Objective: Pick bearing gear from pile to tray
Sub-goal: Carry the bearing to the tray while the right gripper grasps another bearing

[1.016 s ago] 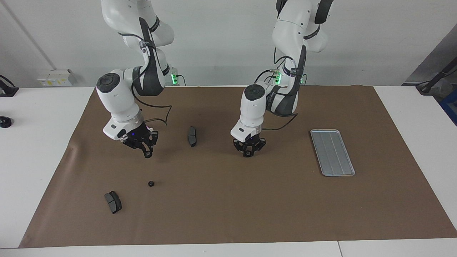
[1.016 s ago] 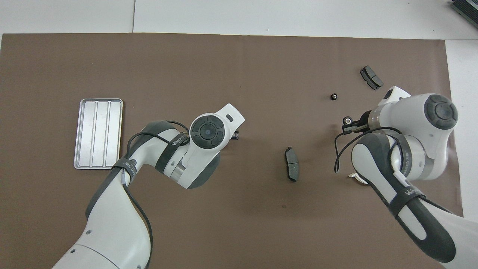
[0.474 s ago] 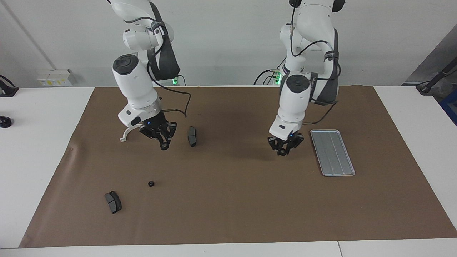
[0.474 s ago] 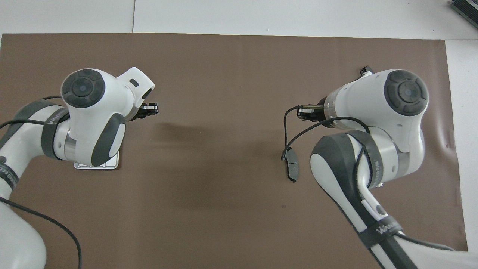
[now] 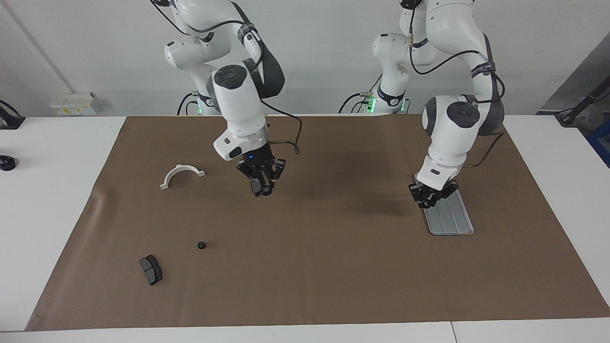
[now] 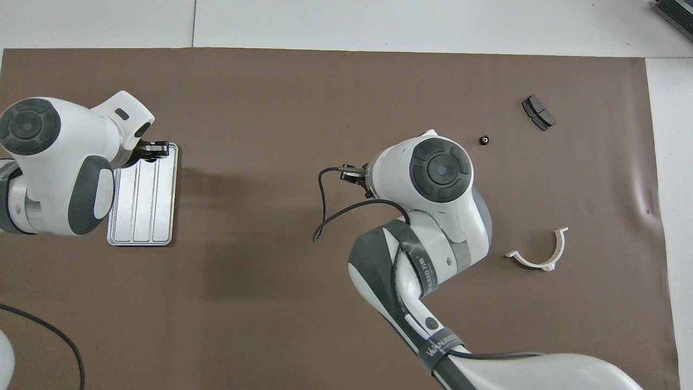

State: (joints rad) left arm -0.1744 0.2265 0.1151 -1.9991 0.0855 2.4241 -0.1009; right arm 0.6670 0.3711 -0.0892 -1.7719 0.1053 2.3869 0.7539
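Gear: small, black, round, with a pale centre in the overhead view; flat on the brown mat, toward the right arm's end of the table, apart from everything else.
Tray: flat silver-grey rectangle with rounded corners, a raised rim and lengthwise grooves; toward the left arm's end of the table, well apart from the gear; no part seen on its uncovered area.
Left gripper: low over the tray's end nearer the robots; open or closed, cannot tell; not touching the tray.
Right gripper: above the middle of the mat, between bracket and tray; fingertips a little apart, most likely holding something, cannot tell what.
Writing: white lettering on a dark band of the right arm, in the overhead view; not readable in full.
Brake pad: dark grey, near the gear, farther from the robots than it.
Bracket: white half-ring, nearer the robots than the gear.
Obstruction: left arm's wrist covers one tray corner from above.
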